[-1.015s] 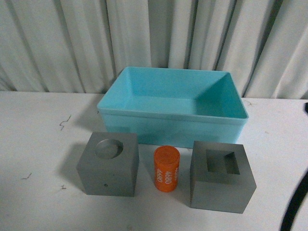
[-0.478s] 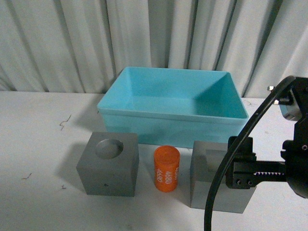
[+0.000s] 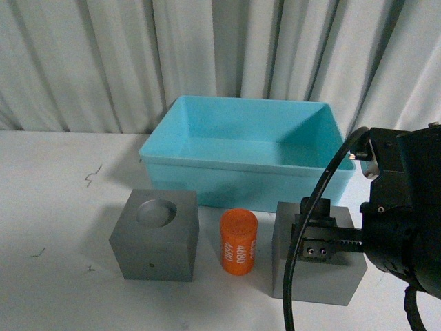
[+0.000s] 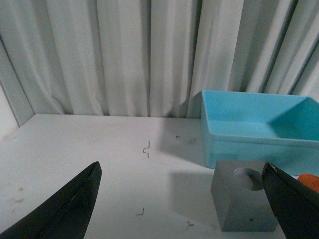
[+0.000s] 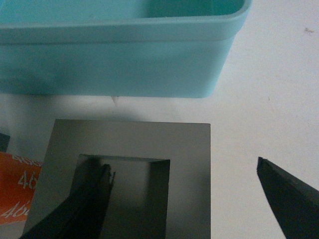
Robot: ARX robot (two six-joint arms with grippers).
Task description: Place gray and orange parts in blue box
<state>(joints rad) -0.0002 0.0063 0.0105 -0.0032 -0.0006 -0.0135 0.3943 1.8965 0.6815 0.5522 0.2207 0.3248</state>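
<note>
Newly arrived, my right end effector [image 3: 311, 234] hovers over the square-recess cube [image 5: 189, 149], spread open and empty, one finger [image 5: 92, 199] inside the recess; I judge a grasp comes next. Cylinder [image 3: 238, 241] and round-recess cube [image 3: 155, 241] wait alongside; box [image 3: 241, 179] behind holds nothing.

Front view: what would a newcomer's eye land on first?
The black right arm fills the near right, its open tool over the gray cube with the square recess, one finger at the recess in the right wrist view. Behind sits the empty light-blue bin at centre; in front of it the orange "4680" cylinder stands between that cube and the gray cube with the round recess.
</note>
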